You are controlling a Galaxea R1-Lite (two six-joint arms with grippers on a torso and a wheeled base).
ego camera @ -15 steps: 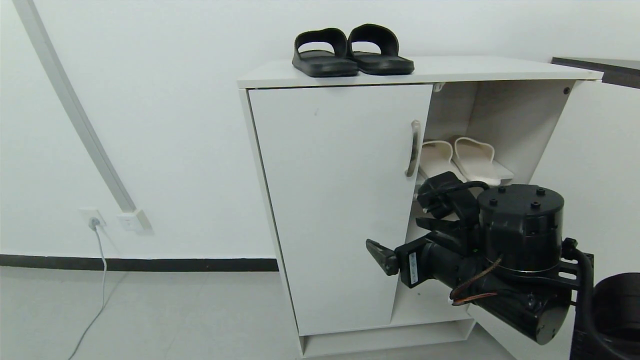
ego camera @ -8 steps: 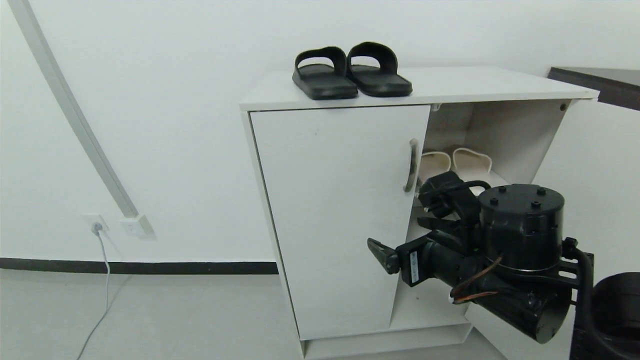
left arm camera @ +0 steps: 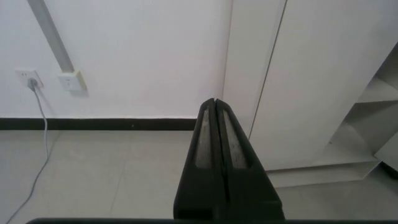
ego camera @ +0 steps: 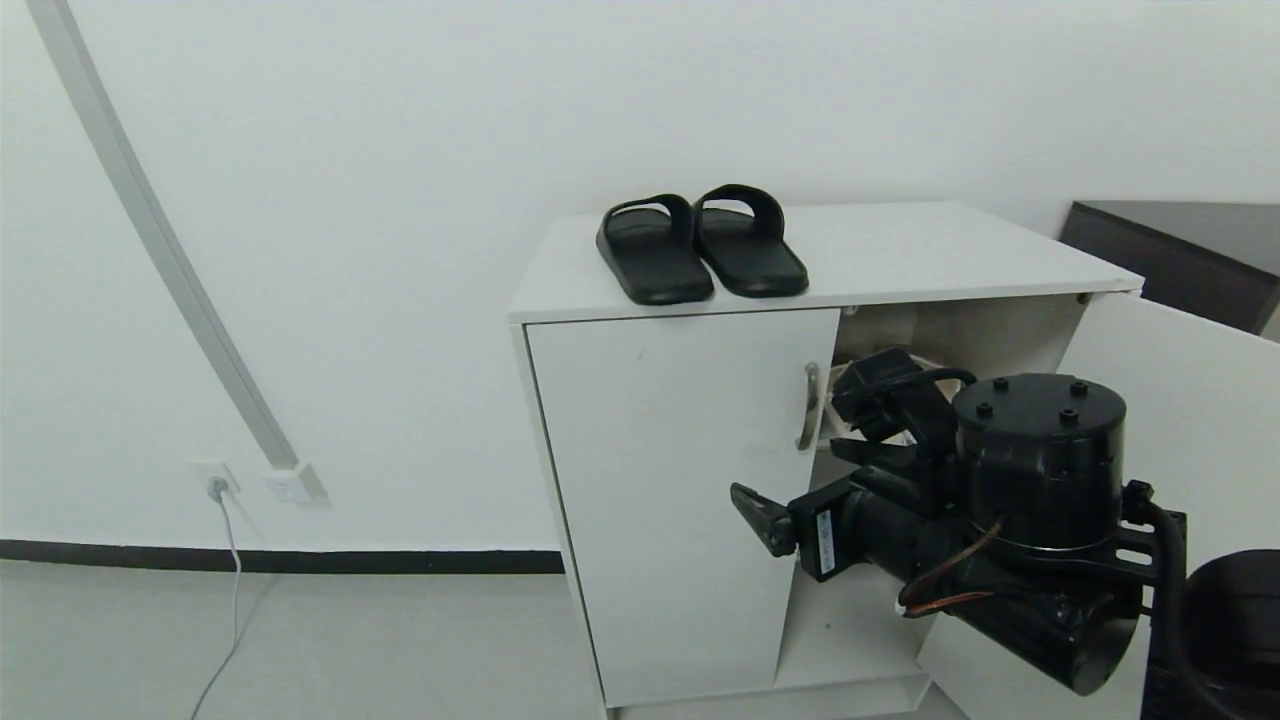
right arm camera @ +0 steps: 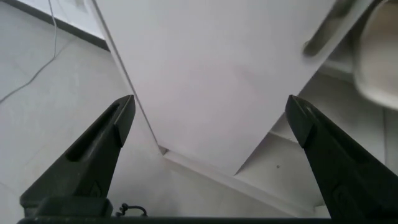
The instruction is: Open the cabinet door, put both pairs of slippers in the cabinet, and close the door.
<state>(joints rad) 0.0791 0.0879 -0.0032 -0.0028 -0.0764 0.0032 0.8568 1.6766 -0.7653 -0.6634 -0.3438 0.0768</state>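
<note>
A pair of black slippers point(ego camera: 700, 245) lies on top of the white cabinet point(ego camera: 900, 255). The cabinet's left door point(ego camera: 680, 480) is shut, with a metal handle point(ego camera: 808, 405) at its edge. Its right door point(ego camera: 1170, 400) stands swung open. My right gripper point(right arm camera: 211, 118) is open and empty, low in front of the open compartment and near the shut door's handle-side edge. One of its fingers point(ego camera: 762, 520) shows in the head view. A pale slipper point(right arm camera: 379, 56) lies on the shelf inside. My left gripper point(left arm camera: 215, 124) is shut on nothing, well above the floor, pointing towards the wall by the cabinet's left side.
A wall socket with a plugged-in cable point(ego camera: 215, 487) and a slanted grey conduit point(ego camera: 170, 260) are on the wall to the left. A dark tabletop point(ego camera: 1180, 250) stands behind the open door on the right. Bare floor point(ego camera: 300, 650) lies left of the cabinet.
The head camera has risen, so the whole picture shifted down and the cabinet top shows from above. The shelf with the pale slippers is now mostly hidden. My right arm looks unmoved.
</note>
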